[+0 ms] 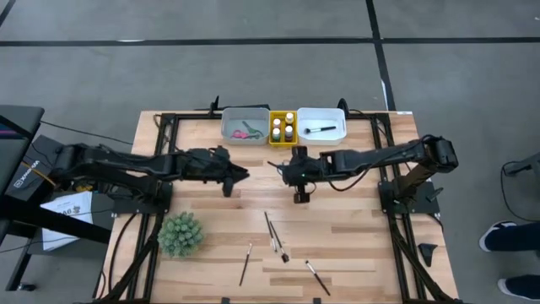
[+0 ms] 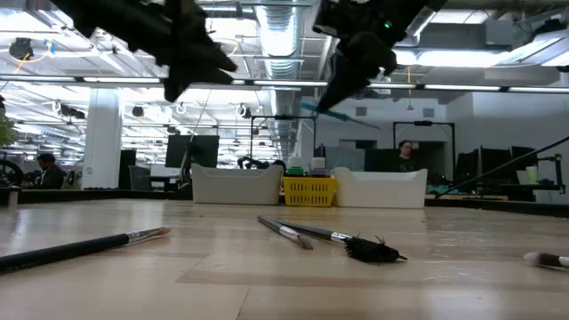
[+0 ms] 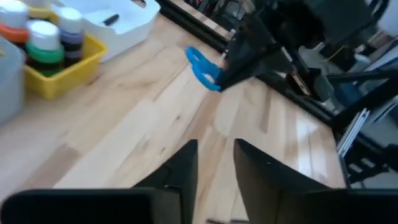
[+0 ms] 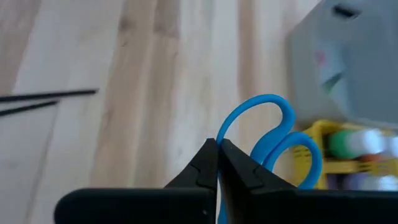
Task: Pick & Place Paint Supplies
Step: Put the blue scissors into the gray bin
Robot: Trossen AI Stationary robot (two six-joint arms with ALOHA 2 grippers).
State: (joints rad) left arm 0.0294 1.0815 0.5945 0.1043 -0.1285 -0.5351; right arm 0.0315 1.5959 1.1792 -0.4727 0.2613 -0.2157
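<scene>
My right gripper (image 1: 281,170) hangs above the middle of the table, shut on blue-handled scissors (image 4: 273,134), whose two handle loops stick out past its fingertips. In the left wrist view the scissors (image 3: 202,67) show ahead, clear of the wood. My left gripper (image 3: 216,144) faces them from the table's left, also raised, with a gap between its fingers and nothing in it. Four thin brushes (image 1: 272,230) (image 1: 245,263) (image 1: 316,277) lie flat on the near half of the table. Paint bottles (image 1: 283,127) stand in the yellow tray. My right gripper pinches the blue scissors between its two fingers just behind the handle loops (image 4: 219,140). The scissors run along the fingers and back between them, loops foremost. The fingers slant down from the table's right. The scissors are lifted clear of the table.
At the far edge a grey tray (image 1: 229,133) with pink and green scissors, a yellow tray (image 1: 272,135) and a white tray (image 1: 337,118) with a brush stand side by side. A spiky green plant ball (image 1: 180,234) sits near left. Bare wood lies under both grippers.
</scene>
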